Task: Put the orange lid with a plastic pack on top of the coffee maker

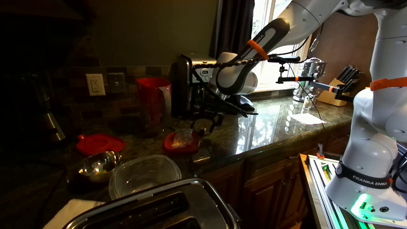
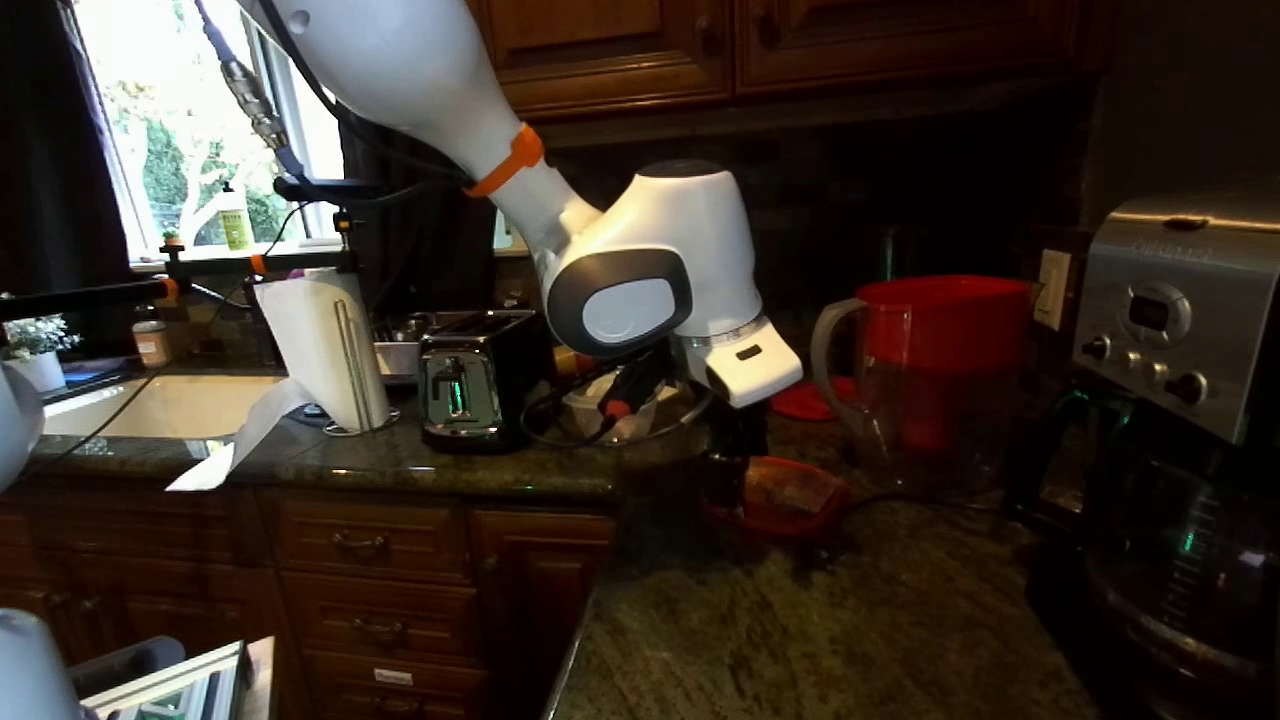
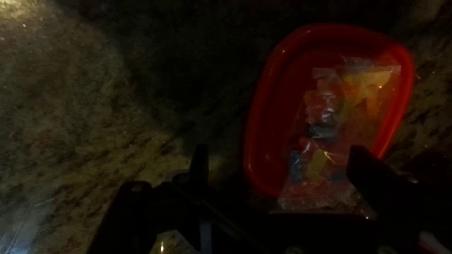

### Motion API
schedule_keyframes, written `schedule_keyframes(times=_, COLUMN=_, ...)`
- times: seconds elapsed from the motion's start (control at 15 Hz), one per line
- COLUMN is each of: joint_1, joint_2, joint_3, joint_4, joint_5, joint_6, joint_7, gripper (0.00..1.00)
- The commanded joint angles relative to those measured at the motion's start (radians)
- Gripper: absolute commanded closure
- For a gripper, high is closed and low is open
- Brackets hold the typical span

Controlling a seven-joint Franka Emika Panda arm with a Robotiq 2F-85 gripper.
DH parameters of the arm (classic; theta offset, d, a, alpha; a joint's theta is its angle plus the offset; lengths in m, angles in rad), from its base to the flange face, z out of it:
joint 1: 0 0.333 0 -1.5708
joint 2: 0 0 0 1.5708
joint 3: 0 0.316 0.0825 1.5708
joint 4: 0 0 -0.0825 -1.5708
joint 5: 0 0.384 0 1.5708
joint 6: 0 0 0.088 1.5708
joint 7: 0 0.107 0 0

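One toaster (image 1: 152,208), cut off below, lies nearest in an exterior view. One plastic pack (image 3: 335,141) rests on one orange lid (image 3: 277,120) on the surface (image 3: 70,106); one coffee maker (image 2: 1200,330) (its side cropped) stands apart. The hand (image 3: 279,151), two fingers spread, is just beside the lid; any contact is unclear.

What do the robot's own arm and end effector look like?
The arm is white with rounded segments, a dark panel and a black collar, both lettered FRANKA EMIKA. Orange bands wrap it; dark cables, one with a metal connector, run beside it; a green light glows on its base. The end effector is black with two narrow fingers, finer details lost in shadow.
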Motion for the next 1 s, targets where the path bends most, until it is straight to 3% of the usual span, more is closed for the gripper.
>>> schedule_keyframes(times=0.0, joint_1=0.014, joint_2=0.006, joint_3=-0.009, joint_4=0.001, joint_5=0.083, joint_6=0.064, joint_7=-0.035, gripper=0.00)
schedule_keyframes(times=0.47, joint_1=0.018, joint_2=0.018, joint_3=-0.037, joint_4=-0.004, joint_5=0.041, joint_6=-0.009, joint_7=-0.016, gripper=0.00)
schedule_keyframes(times=0.6, joint_1=0.022, joint_2=0.028, joint_3=-0.036, joint_4=-0.001, joint_5=0.039, joint_6=-0.026, joint_7=-0.016, gripper=0.26)
schedule_keyframes(times=0.87, joint_1=0.031, joint_2=0.049, joint_3=-0.038, joint_4=0.006, joint_5=0.036, joint_6=-0.059, joint_7=-0.009, gripper=0.58)
schedule_keyframes(times=0.93, joint_1=0.034, joint_2=0.056, joint_3=-0.037, joint_4=0.013, joint_5=0.037, joint_6=-0.061, joint_7=-0.008, gripper=0.55)
